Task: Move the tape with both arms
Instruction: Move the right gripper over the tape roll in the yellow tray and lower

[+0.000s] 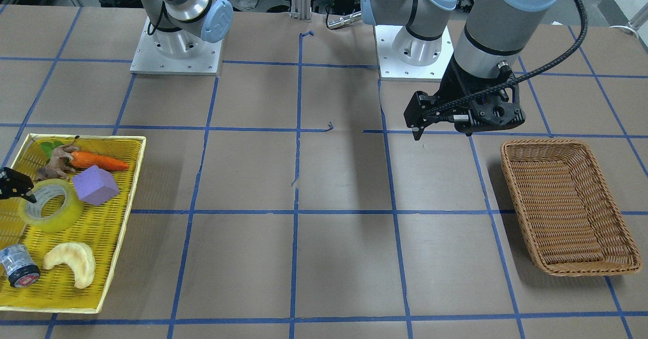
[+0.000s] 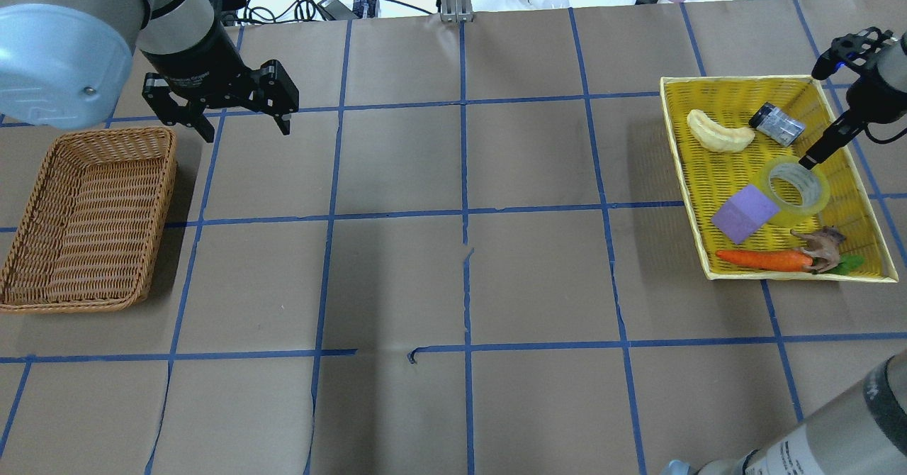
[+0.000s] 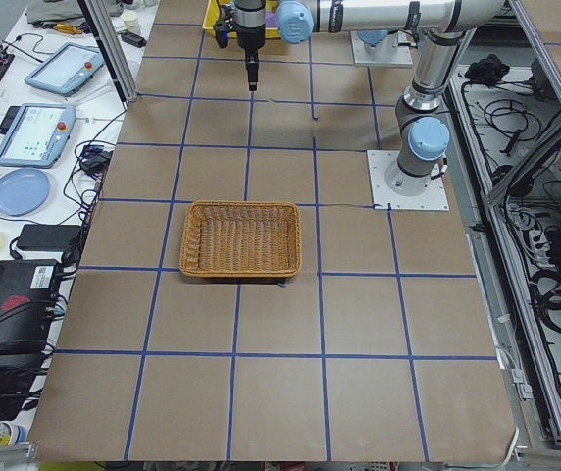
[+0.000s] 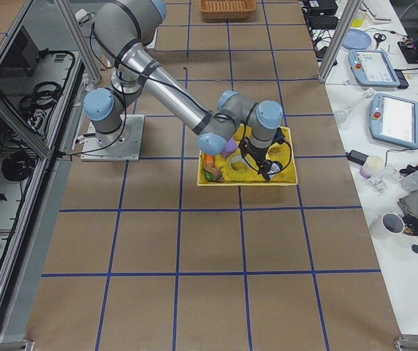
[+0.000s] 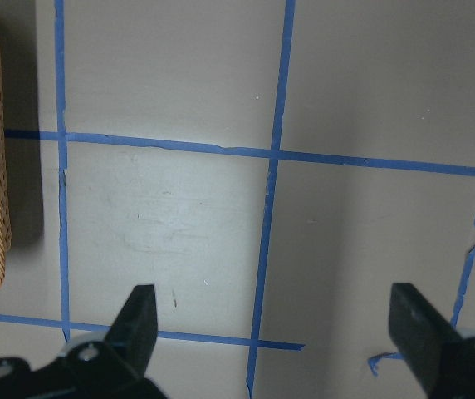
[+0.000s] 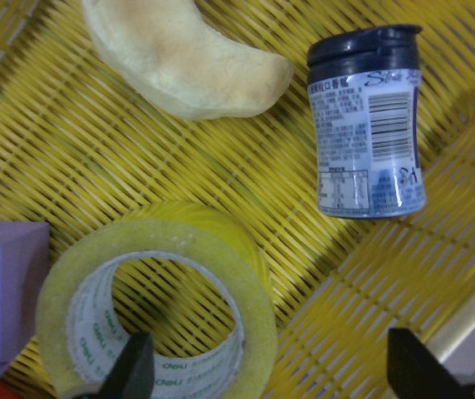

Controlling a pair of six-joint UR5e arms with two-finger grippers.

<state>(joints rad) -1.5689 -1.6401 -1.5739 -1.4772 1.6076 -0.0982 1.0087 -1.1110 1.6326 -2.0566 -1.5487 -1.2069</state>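
**Right Gripper Straddles Tape Roll in Yellow Tray as Left Arm Hangs by Basket**

On my feeds, the tape [image 2: 797, 186] lies flat in the yellow tray [image 2: 716, 177] on the robot's right side of the table [image 2: 460, 283], its open core facing up. The right gripper [image 6: 271, 370] is down over it with its fingers set wide apart. In the wrist view one fingertip [image 6: 131, 366] shows against the roll's whitish inner core, while the other sits out over the tray's mesh, so the ring's wall lies between them. I cannot tell whether either finger touches the roll.

A purple block [image 2: 744, 213] rests against the tape. A carrot [image 2: 762, 259] and a small brown toy animal [image 2: 818, 244] lie along the tray's near edge. A pale crescent of bread [image 2: 719, 132] and a small dark-capped jar [image 2: 777, 124] lie at the tray's far end.

Across the table, the left gripper [image 2: 246, 132] hangs above bare brown paper and blue grid tape, its fingers spread and holding nothing, just beside the far corner of the wicker basket [image 2: 92, 213].
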